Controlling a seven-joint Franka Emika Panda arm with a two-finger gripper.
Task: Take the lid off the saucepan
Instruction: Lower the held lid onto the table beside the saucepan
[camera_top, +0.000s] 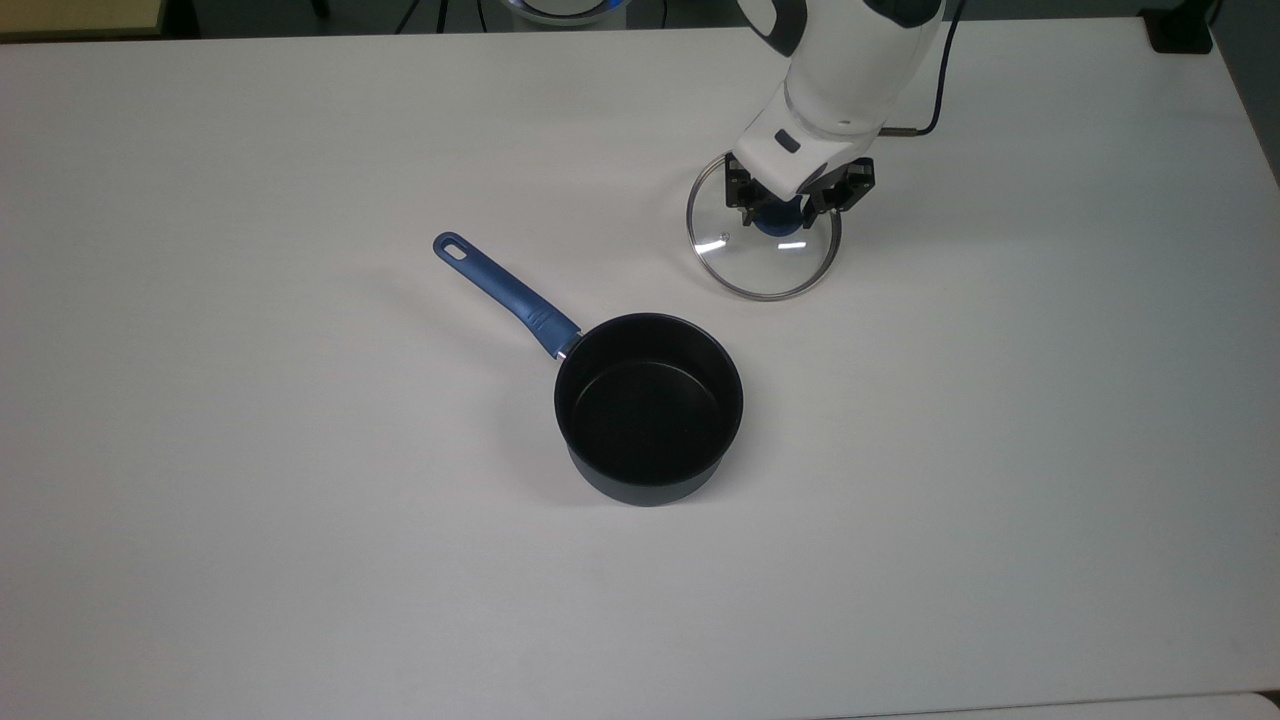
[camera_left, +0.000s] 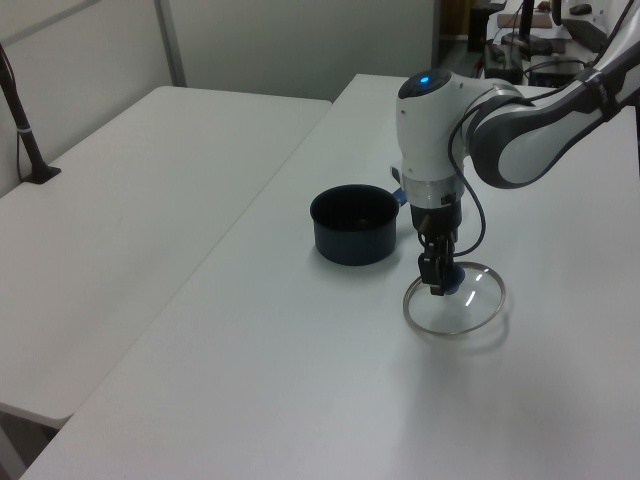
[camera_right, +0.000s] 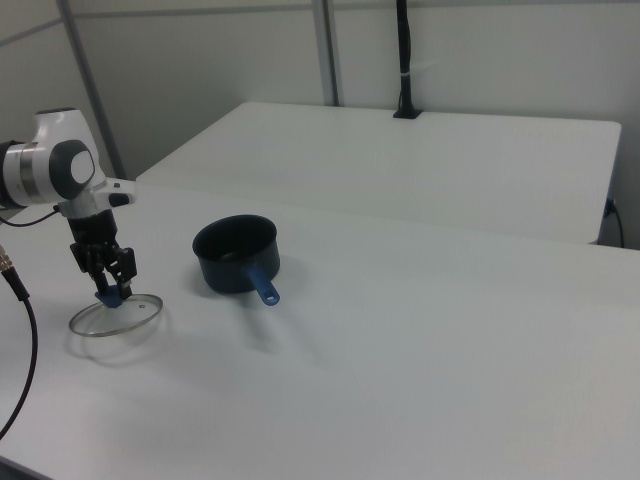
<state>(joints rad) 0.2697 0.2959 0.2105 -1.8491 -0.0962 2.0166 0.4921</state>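
The saucepan (camera_top: 648, 410) stands uncovered near the middle of the white table, dark and empty, its blue handle (camera_top: 505, 290) pointing to the top view's upper left. The lid (camera_top: 765, 265), clear glass with a metal rim, is held tilted just above the table surface to the top view's upper right of the pan, well apart from it. My gripper (camera_top: 790, 210) points straight down over the lid's blue knob (camera_top: 782, 222), shut on it. In the left view the lid (camera_left: 465, 305) lies right of the saucepan (camera_left: 353, 225), under the gripper (camera_left: 440, 282). In the right view the lid (camera_right: 115, 318) lies left of the saucepan (camera_right: 235, 252), the gripper (camera_right: 108, 290) on its knob.
The white table (camera_top: 300, 550) spreads wide around both things. A second white table (camera_left: 130, 170) adjoins it on the left view's left. A black cable (camera_top: 930, 60) trails from the arm near the top view's far edge.
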